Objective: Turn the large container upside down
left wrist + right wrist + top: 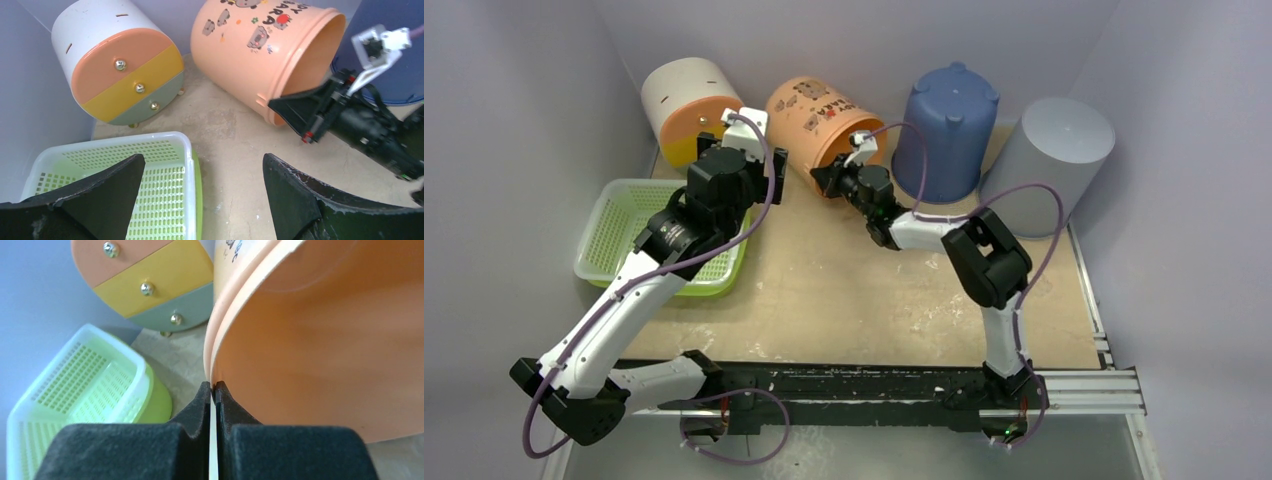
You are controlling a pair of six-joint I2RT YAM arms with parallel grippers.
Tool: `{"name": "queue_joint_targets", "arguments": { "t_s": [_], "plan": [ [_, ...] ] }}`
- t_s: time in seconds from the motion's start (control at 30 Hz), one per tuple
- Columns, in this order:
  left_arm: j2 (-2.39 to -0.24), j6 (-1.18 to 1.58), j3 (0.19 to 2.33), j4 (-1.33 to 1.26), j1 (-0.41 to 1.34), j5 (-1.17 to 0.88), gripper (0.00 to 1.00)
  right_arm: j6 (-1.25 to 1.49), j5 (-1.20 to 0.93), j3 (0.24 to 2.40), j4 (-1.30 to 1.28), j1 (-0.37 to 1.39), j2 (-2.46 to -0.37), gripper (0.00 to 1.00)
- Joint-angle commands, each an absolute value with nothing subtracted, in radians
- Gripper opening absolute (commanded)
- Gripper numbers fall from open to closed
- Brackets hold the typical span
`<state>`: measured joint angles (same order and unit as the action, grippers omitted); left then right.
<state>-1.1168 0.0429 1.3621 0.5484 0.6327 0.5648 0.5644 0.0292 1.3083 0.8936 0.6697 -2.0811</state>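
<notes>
The tan table (864,290) carries everything. At its 2 o'clock corner a grey bin (1054,165) stands mouth down, and just beside it at 1 o'clock a blue bin (946,135) stands the same way. The large peach container (809,115), printed with cartoon animals, lies tipped on its side at 12 o'clock, its open mouth turned toward 5 o'clock. At 11 o'clock sits a white drawer unit (682,105) with 3 coloured drawer fronts, close to the container. A green mesh basket (609,235) rests at 9 o'clock. The right gripper (213,389) is clenched on the container's rim about halfway up the side of the mouth, 1 finger inside and 1 outside. The left gripper (203,162) is spread wide and grasps nothing, hanging over the basket's 3 o'clock edge
</notes>
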Motion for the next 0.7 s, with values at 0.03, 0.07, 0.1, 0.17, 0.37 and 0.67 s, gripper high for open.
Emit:
{"name": "queue_joint_targets", "arguments": {
  "t_s": [0.03,0.07,0.1,0.17,0.37,0.67],
  "plan": [
    [-1.097,0.056,1.407,0.536,0.629,0.575,0.85,0.553,0.074,1.136,0.936,0.702,-1.820,0.00],
    [-1.098,0.056,1.408,0.535,0.629,0.575,0.85,0.551,0.087,1.104,0.916,0.708,-1.777,0.00],
    [-1.097,0.057,1.408,0.535,0.628,0.574,0.85,0.551,0.093,1.072,0.899,0.714,-1.738,0.00],
    [-1.095,0.058,1.406,0.535,0.628,0.573,0.85,0.557,0.080,1.009,0.872,0.716,-1.666,0.00],
    [-1.085,0.062,1.382,0.529,0.629,0.581,0.85,0.553,0.025,0.826,0.738,0.721,-1.495,0.00],
    [-1.108,0.073,1.367,0.514,0.629,0.558,0.85,0.609,0.093,0.707,0.693,0.743,-1.430,0.34]
  ]
}}
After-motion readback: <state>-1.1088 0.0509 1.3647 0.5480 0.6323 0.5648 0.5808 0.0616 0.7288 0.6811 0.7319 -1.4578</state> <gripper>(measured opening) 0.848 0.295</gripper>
